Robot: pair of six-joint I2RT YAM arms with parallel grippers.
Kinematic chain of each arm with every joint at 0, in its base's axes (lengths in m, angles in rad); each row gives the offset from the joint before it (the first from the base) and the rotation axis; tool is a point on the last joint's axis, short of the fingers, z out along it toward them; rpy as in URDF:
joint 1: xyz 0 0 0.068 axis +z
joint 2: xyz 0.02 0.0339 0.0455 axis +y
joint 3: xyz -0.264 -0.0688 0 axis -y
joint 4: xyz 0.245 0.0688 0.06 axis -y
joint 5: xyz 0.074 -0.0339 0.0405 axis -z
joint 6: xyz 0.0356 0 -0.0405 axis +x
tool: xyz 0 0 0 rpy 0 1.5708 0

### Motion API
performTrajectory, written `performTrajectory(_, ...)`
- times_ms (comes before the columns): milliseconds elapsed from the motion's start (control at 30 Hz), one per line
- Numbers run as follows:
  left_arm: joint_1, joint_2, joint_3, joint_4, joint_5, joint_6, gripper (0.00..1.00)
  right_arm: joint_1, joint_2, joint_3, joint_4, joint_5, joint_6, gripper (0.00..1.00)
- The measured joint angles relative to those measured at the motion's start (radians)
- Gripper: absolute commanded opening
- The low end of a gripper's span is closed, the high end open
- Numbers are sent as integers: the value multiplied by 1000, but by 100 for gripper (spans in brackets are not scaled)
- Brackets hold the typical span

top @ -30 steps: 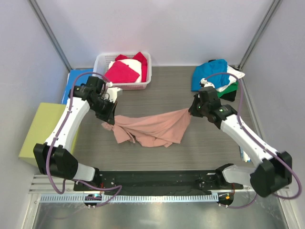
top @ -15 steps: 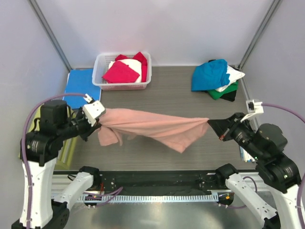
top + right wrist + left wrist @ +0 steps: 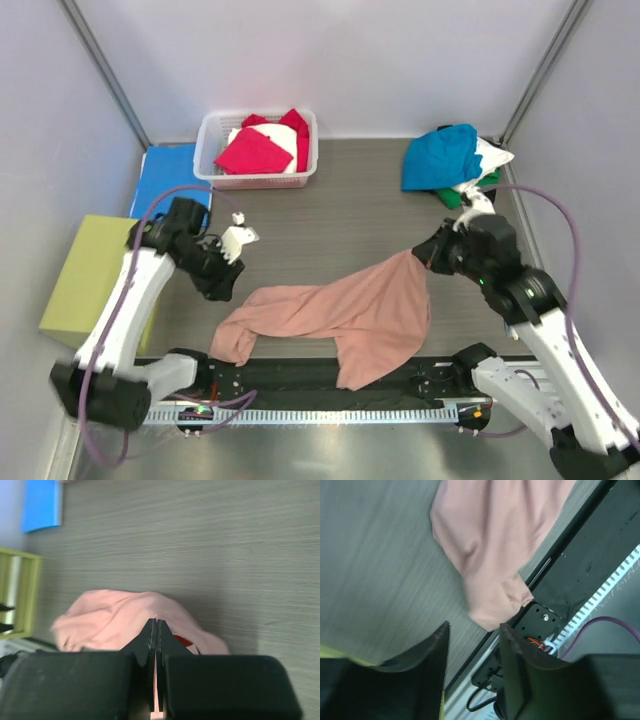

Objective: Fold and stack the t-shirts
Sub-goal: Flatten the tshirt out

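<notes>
The dusty-pink t-shirt (image 3: 340,315) lies crumpled across the table's near middle, one end draped over the front rail. My right gripper (image 3: 428,256) is shut on its upper right corner and holds it up; the wrist view shows the cloth (image 3: 115,617) pinched between the closed jaws of the gripper (image 3: 156,622). My left gripper (image 3: 232,262) is open and empty, above and left of the shirt's left end (image 3: 490,555). A magenta tee (image 3: 255,152) lies in the basket over a white one. A teal-blue tee (image 3: 440,155) tops a pile at the back right.
A white basket (image 3: 210,140) stands at the back left. A flat blue folder (image 3: 165,175) and a yellow-green box (image 3: 85,275) sit at the left edge. White, green and black cloth lies under the teal pile (image 3: 480,180). The black front rail (image 3: 300,375) runs along the near edge.
My left gripper has let go of the pink shirt and opened. The shirt, stretched between both grippers half a second ago, has dropped onto the table and hangs from my right gripper only.
</notes>
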Motion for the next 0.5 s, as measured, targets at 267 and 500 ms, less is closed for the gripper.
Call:
performTrajectory(267,0,534,89,140,-98,-93,46,-2,504,-8,241,84,-39,1)
performTrajectory(500,-32,505,156,92,-58,-82,68,-32,639,51,311,136,-100,1)
